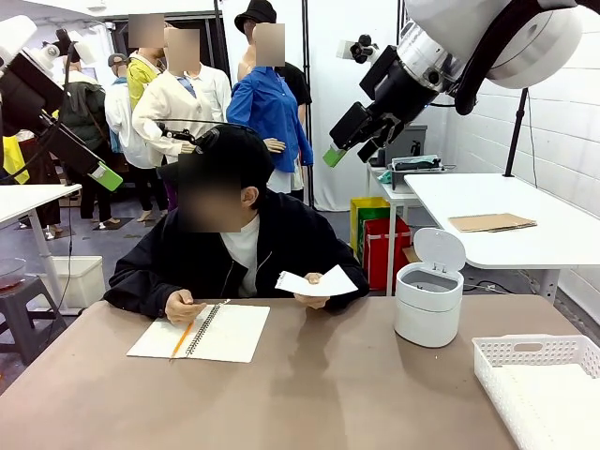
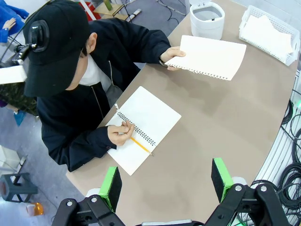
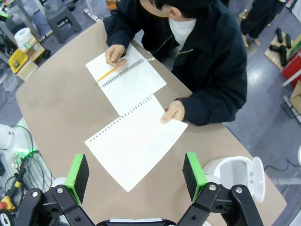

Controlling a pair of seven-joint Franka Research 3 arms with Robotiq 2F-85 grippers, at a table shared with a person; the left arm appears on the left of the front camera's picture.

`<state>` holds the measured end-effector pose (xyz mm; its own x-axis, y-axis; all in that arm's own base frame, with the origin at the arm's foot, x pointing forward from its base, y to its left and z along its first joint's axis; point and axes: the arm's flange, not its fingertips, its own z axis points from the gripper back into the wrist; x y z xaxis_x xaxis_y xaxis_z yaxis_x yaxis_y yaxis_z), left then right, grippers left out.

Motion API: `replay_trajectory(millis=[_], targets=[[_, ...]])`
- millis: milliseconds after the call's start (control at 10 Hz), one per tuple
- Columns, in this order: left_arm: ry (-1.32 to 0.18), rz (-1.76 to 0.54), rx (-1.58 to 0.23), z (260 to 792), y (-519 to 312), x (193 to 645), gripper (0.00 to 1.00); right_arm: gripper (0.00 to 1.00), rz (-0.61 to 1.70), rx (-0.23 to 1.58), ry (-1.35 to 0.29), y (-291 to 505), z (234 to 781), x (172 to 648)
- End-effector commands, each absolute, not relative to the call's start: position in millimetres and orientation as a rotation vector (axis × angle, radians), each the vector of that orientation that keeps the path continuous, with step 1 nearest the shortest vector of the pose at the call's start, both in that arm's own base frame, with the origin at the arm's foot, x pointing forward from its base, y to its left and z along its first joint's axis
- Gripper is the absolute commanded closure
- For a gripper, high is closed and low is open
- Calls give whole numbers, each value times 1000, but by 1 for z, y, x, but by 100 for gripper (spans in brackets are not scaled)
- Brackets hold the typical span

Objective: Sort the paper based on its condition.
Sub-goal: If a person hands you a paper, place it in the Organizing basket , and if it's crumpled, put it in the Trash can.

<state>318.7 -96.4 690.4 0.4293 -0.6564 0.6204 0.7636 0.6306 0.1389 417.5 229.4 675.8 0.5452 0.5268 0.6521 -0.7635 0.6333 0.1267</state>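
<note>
Front view puts the paper (image 1: 317,282) in the person's hand (image 1: 312,298) — lifted above the table (image 1: 356,394), beside the open notebook (image 1: 202,332). We see both arms raised high: left gripper (image 2: 164,183) and right gripper (image 3: 136,175) with fingers spread wide — nothing between them.

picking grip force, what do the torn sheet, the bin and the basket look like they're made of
Loose white torn-out sheet: thin matte paper, apparently, with a perforated edge.
Small round white lidded bin: smooth, slightly glossy, likely plastic.
White rectangular lattice basket: moulded holes suggest rigid plastic.
</note>
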Motion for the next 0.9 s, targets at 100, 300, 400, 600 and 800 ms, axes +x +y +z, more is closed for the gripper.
replay_trajectory(millis=[100, 300, 400, 600, 800], targets=[[-694, -891, -175, 691, -96, 319, 0, 0, 779, 452, -599, 230, 681, 420], [-694, -891, -175, 691, -96, 319, 0, 0, 792, 428, -610, 230, 676, 417], [-694, -891, -175, 691, -96, 319, 0, 0, 792, 428, -610, 230, 676, 417], [-694, -891, -175, 691, -96, 319, 0, 0, 792, 428, -610, 230, 676, 417], [-694, -891, -175, 691, -96, 319, 0, 0, 792, 428, -610, 230, 676, 417]])
